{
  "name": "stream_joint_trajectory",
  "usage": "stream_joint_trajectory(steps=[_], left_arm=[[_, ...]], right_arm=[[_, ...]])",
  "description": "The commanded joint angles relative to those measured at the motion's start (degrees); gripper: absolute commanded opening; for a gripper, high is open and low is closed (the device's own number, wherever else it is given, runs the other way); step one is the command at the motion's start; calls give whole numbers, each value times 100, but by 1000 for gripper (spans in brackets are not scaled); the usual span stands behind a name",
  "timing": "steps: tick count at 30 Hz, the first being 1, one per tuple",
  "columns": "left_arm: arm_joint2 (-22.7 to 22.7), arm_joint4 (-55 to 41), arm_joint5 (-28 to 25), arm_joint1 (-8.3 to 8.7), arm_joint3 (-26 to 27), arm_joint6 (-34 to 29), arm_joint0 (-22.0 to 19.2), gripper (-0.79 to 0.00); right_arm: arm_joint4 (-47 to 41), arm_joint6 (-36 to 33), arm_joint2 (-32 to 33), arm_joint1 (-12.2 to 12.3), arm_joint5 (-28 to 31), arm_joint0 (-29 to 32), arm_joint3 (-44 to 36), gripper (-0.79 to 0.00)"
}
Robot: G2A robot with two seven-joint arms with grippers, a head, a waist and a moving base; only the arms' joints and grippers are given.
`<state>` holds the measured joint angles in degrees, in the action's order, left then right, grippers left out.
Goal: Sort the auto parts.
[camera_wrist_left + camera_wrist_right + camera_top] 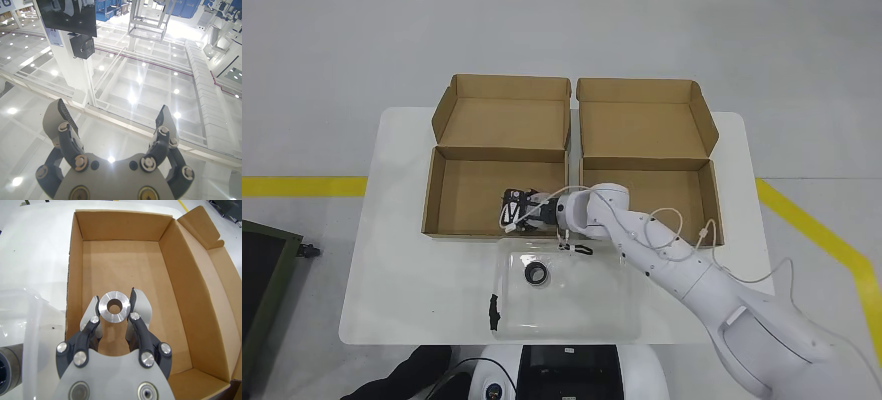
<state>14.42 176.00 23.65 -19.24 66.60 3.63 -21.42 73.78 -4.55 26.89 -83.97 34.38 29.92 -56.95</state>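
Right end effector (114, 305) is pinching a metal ring (114, 318) over the cardboard box (122, 262) beneath it, likely for release; left end effector (112, 103) is gaping.

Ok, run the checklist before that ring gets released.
1. Right gripper shut on the metal ring: ok.
2. Ring over the open cardboard box, inside its walls: ok.
3. Box floor under the ring bare: ok.
4. Height of the ring above that floor: cannot tell.
5. Left gripper open, holding nothing: ok.
6. Clear tray emptied: not ok, a dark part lies in it.
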Motion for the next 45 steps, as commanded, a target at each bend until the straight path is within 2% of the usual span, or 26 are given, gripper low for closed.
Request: stream_joint_trajectory(steps=[1,11,12,20,23,28,32,39,45], left_arm=[[0,0,0,0,0,0,0,0],[0,0,0,0,0,0,0,0],[0,0,0,0,0,0,0,0],[0,0,0,0,0,0,0,0],[0,0,0,0,0,0,0,0],[0,0,0,0,0,0,0,0],[0,0,0,0,0,0,0,0],[0,0,0,0,0,0,0,0],[0,0,0,0,0,0,0,0]], right_arm=[[27,-9,-2,-35,14,-16,80,-453],[128,21,112,-148,94,-103,197,-394],[127,44,143,-150,101,-108,171,-369],[191,-4,542,-19,282,-37,-478,-342],[195,-229,802,117,426,182,-1002,-345],[228,-695,1219,357,696,705,-1938,-296],[277,-1072,1512,533,921,1178,-2728,-326],[180,-1696,2118,861,1555,2150,-4043,-200],[224,-1971,2419,1084,2207,2872,-4691,-111]])
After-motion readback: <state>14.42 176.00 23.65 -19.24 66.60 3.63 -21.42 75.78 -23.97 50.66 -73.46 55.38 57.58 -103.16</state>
